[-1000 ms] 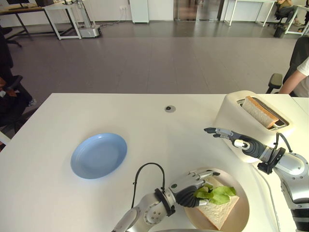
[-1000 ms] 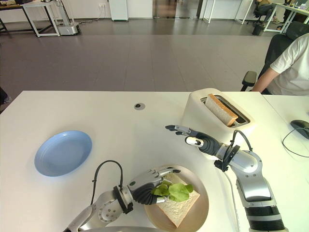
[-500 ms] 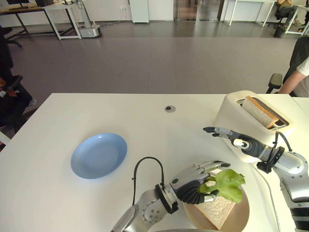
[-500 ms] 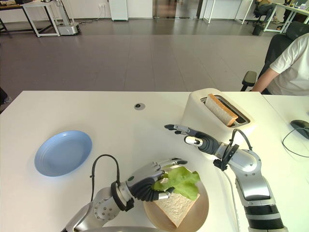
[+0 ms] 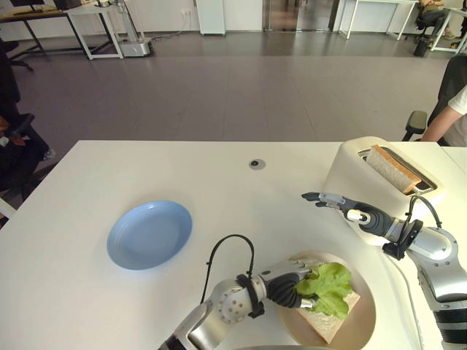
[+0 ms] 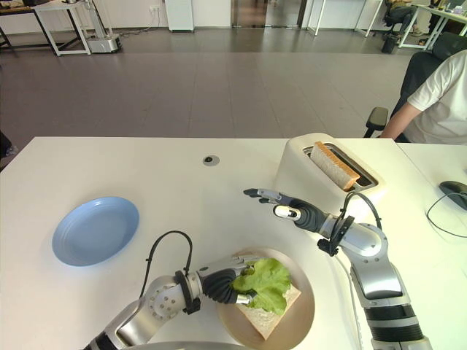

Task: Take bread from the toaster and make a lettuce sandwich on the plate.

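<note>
A tan plate (image 5: 367, 315) near the table's front edge carries a slice of bread (image 5: 330, 324). A green lettuce leaf (image 5: 328, 286) lies across the top of that slice. My left hand (image 5: 284, 289) is low beside the plate's left rim, its fingers curled on the leaf's left edge. The white toaster (image 5: 349, 176) stands at the right with a second bread slice (image 5: 392, 168) sticking up from its slot. My right hand (image 5: 341, 208) hovers open just left of the toaster's front, fingers stretched out toward the table's middle and holding nothing.
An empty blue plate (image 5: 149, 235) sits on the left of the white table (image 5: 87, 292). A small round fitting (image 5: 256, 164) is set in the tabletop at the back. A seated person (image 6: 438, 95) is beyond the far right corner. A dark mouse (image 6: 455, 192) lies at the right.
My left hand raised the lettuce off the bread, then lowered it flat onto the slice. My right hand drifted slightly left.
</note>
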